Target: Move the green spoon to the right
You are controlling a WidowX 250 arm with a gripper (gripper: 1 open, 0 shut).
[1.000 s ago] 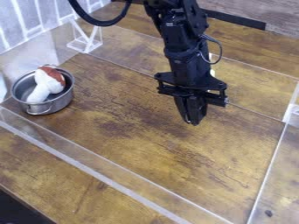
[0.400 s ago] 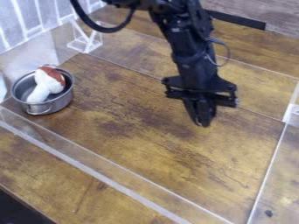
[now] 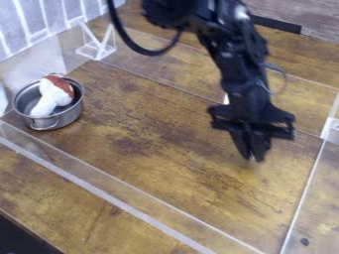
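Wooden table (image 3: pixel 146 149), steel bowl (image 3: pixel 48 105) resting at its left

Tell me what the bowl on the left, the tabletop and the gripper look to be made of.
Bowl: apparently steel, a shiny grey rim with reflections.
Tabletop: wood or wood-look planks, brown with visible grain and dark worn patches, matte; which of the two is unclear.
Gripper: black, probably plastic or painted metal, dull finish; the blur leaves it open.
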